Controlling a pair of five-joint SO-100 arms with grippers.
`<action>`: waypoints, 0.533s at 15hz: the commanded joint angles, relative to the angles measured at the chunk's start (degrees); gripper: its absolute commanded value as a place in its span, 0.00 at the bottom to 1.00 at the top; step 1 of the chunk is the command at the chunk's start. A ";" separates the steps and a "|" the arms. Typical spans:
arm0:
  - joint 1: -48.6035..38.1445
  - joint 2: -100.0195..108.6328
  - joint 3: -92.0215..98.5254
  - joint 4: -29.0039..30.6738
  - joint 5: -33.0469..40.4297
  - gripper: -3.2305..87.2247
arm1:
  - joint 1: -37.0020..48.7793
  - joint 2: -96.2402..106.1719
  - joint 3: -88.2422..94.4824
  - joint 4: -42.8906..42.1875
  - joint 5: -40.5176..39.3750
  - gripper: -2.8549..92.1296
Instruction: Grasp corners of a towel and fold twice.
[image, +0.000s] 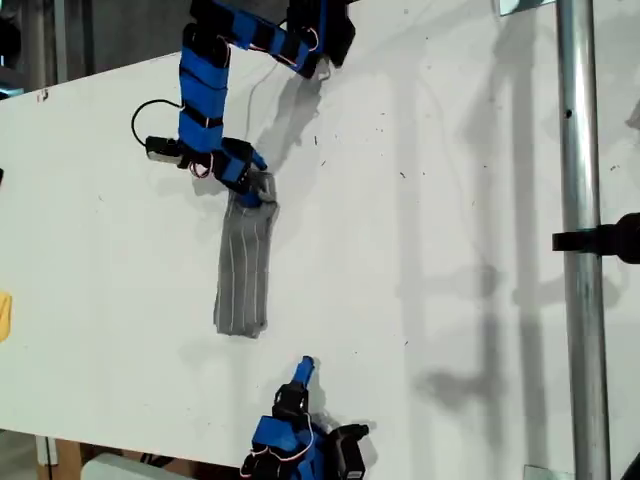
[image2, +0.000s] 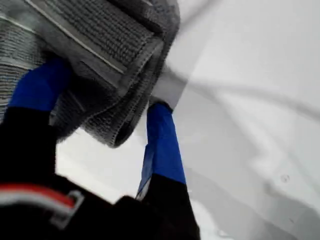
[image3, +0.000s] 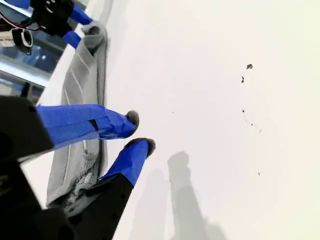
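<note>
The towel (image: 245, 272) lies folded into a narrow strip near the middle of the white table (image: 430, 250) in the exterior view. The first pincer (image: 258, 190) sits at the strip's far end; the first wrist view shows its blue fingers (image2: 162, 142) spread around the bunched folded edge (image2: 120, 70). The second pincer (image: 305, 368) hovers just beyond the strip's near end, narrowly parted and holding nothing.
</note>
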 joint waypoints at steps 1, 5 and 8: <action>-1.32 0.35 0.26 0.62 -0.18 0.11 | 1.14 -0.53 -4.39 -6.86 -1.41 0.03; -1.49 0.35 0.18 0.79 0.35 0.11 | 2.81 14.85 9.84 -3.60 -4.31 0.03; -1.58 0.35 0.18 0.62 0.79 0.11 | -3.34 38.85 18.81 16.87 -0.79 0.03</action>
